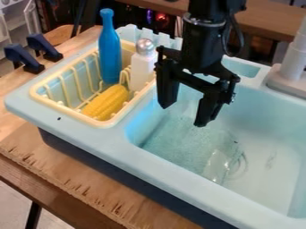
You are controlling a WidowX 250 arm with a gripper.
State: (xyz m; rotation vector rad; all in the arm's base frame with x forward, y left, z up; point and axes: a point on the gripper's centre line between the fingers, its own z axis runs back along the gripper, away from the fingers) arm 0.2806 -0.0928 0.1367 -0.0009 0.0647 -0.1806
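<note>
The black gripper (184,115) hangs over the left part of the light blue sink basin (278,147), its two fingers spread apart with nothing between them. Left of it a white shaker with a metal top (142,67) stands in the yellow dish rack (53,102), close beside the gripper's left finger. A blue bottle (110,53) stands upright at the rack's back left. Yellow corn (106,103) lies in the rack's front part. Below the gripper, a clear cup-like object with a handle (216,165) lies on the basin floor.
The grey faucet (290,71) rises at the right, behind the basin. Two dark blue clamps (25,58) sit on the wooden table (78,179) at the upper left. The sink's raised rim (179,167) runs along the front.
</note>
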